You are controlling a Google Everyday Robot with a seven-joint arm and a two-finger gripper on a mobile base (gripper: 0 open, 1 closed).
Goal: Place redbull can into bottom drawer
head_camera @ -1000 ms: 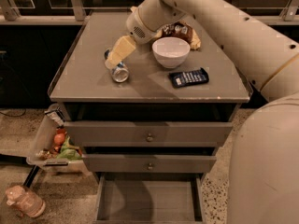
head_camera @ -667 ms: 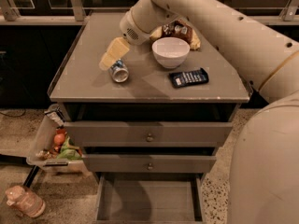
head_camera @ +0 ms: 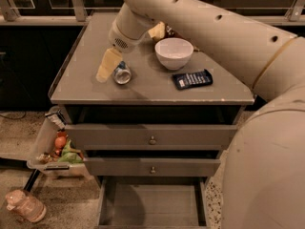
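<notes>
Redbull can on its side on the bench, just beside the gripper; impossible to tell how far open, or whether holding anything. Liable to roll off if nudged sideways. Bottom drawer pulled out, nothing visible inside; bowl seemingly empty; floor bin holding produce.
</notes>
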